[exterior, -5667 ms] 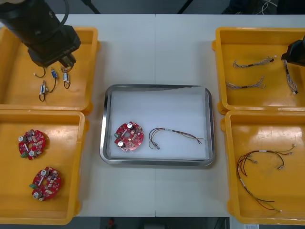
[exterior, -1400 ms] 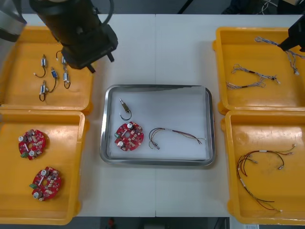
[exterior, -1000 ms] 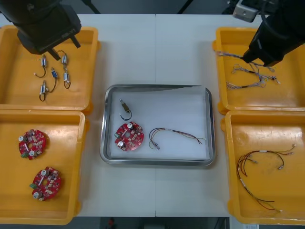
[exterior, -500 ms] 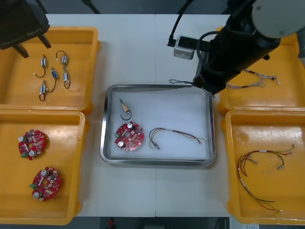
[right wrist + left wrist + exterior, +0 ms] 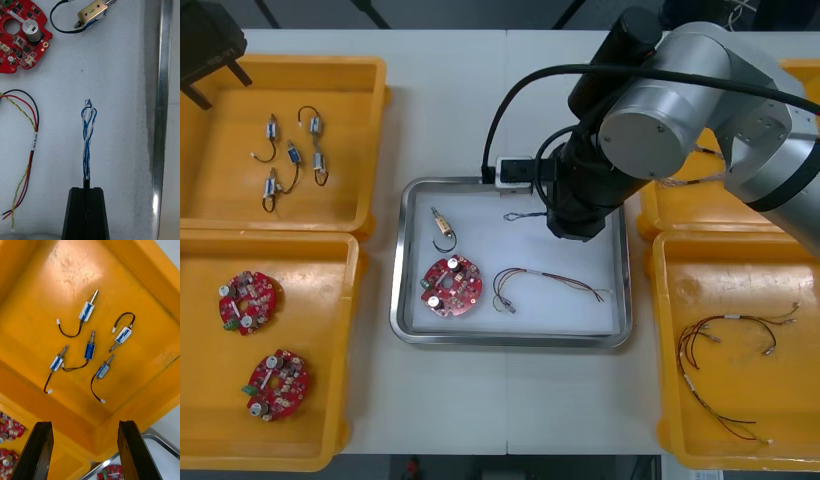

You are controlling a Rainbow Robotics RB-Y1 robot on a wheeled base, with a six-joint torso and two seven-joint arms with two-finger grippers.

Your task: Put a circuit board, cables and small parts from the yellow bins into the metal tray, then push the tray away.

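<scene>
Right wrist view, twisted cable (image 5: 88,138) gripped by right pincer (image 5: 87,188) — over tray (image 5: 162,112)

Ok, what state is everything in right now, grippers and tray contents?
tray: not yet pushed away.
board: flat in tray.
red-yellow cable: loose in tray.
metal part: lying in tray.
blue-white cable: held by one end over tray floor, not released.
right gripper: over tray, jaws shut on blue-white cable.
left gripper: jaws open, above far left bin.
</scene>
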